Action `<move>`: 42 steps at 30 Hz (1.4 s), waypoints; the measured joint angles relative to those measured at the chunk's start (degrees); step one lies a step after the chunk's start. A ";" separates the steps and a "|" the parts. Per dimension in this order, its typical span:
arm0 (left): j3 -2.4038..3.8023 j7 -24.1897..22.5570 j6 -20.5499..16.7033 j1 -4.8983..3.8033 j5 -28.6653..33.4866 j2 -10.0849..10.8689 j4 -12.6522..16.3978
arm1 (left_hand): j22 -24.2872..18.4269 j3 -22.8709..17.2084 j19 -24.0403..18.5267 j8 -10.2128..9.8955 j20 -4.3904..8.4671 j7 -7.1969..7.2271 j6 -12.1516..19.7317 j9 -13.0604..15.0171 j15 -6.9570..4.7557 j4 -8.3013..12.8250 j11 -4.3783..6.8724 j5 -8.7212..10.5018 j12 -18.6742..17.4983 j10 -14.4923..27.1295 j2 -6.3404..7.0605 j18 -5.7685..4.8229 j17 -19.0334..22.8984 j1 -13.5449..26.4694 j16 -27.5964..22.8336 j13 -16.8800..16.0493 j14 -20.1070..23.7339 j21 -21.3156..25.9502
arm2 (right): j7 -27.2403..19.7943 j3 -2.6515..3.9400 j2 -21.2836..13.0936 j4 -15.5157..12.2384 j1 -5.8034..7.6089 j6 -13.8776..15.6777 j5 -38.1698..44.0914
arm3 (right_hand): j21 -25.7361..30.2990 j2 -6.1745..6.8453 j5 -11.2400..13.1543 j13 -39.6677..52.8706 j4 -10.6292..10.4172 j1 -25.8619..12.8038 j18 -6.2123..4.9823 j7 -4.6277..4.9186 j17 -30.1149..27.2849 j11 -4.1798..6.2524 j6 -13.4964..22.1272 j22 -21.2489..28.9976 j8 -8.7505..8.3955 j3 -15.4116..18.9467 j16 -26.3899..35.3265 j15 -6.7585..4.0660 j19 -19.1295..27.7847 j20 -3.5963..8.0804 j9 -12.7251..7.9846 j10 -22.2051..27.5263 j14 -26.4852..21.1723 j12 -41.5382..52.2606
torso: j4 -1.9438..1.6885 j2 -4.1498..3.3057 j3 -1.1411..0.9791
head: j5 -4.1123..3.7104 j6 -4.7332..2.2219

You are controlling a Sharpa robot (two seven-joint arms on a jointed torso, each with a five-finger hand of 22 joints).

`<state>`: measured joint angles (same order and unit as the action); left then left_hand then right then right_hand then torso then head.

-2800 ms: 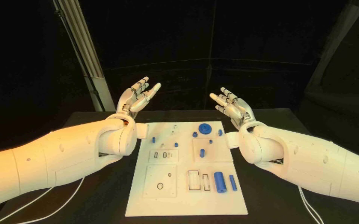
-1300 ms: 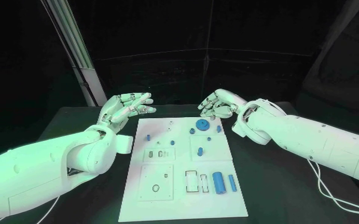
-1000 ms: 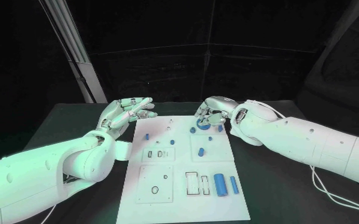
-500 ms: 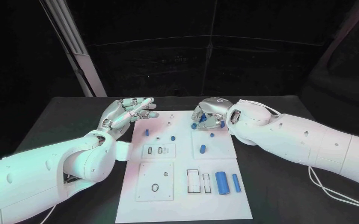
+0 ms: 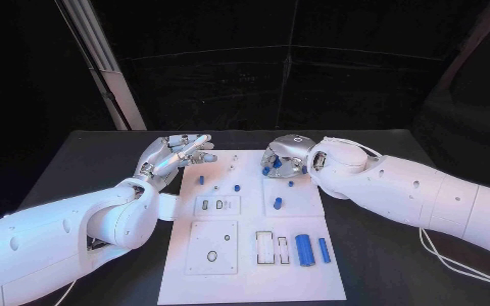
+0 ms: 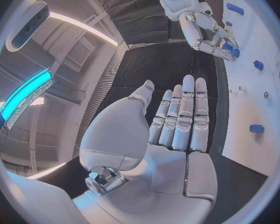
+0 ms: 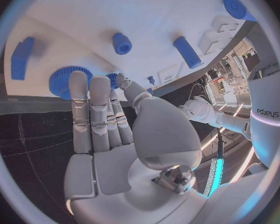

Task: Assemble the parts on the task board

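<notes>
Now | right hand (image 5: 283,159) fingertips on blue gear (image 7: 67,81) | left hand (image 5: 175,152) spread, empty

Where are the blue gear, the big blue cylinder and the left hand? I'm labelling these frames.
blue gear (image 7: 67,80), right wrist view, its toothed top face.
big blue cylinder (image 5: 303,249), head view, mid-length of its side.
left hand (image 5: 173,152), head view, its palm.

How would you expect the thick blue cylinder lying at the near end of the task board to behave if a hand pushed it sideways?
The thick blue cylinder lies on its side on the flat task board, so it would probably roll. It looks like stiff, smooth plastic, likely light and a little slippery. The thinner blue pin beside it might stop it.
</notes>
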<state>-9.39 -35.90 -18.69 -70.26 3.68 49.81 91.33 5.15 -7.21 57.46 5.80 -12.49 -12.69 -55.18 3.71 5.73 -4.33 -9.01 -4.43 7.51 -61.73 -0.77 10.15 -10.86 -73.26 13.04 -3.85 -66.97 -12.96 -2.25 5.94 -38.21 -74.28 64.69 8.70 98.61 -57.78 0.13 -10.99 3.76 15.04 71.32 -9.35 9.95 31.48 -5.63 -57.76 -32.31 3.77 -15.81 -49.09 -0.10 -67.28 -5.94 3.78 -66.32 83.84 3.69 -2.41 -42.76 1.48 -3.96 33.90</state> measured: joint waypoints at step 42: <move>0.00 1.12 0.61 -0.03 -0.20 0.33 -0.22 | -0.27 -0.39 -0.01 -0.47 0.00 -0.41 0.41 0.01 0.21 0.39 -0.41 0.00 -0.47 0.41 -0.23 0.00 -0.37 -0.23 -0.22 0.08 0.22 0.48 | 1.68 0.07 3.64 1.71 1.53 8.47 -0.39 | -10.18 -1.45 3.98 0.73 -4.15 0.10 0.00 -1.71 10.92 1.94 -5.54 -12.40 1.70 -8.69 -11.48 -0.63 -2.68 1.03 0.35 -5.66 0.20 1.12 | -0.16 -0.99 -0.21 | 0.09 -0.37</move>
<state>-9.38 -34.78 -18.09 -70.29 3.48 50.14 91.11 4.88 -7.60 57.45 5.34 -12.50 -13.09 -54.76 3.72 5.94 -3.94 -9.42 -4.43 7.04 -61.31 -1.00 10.15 -11.23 -73.49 12.82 -3.77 -66.75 -12.48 -0.57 6.01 -34.57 -72.56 66.22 17.17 98.22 -67.97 -1.32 -7.01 4.50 10.89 71.41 -9.35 8.24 42.40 -3.69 -63.31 -44.71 5.48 -24.50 -60.57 -0.74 -69.96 -4.91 4.13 -71.98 84.05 4.81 -2.57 -43.75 1.26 -3.87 33.52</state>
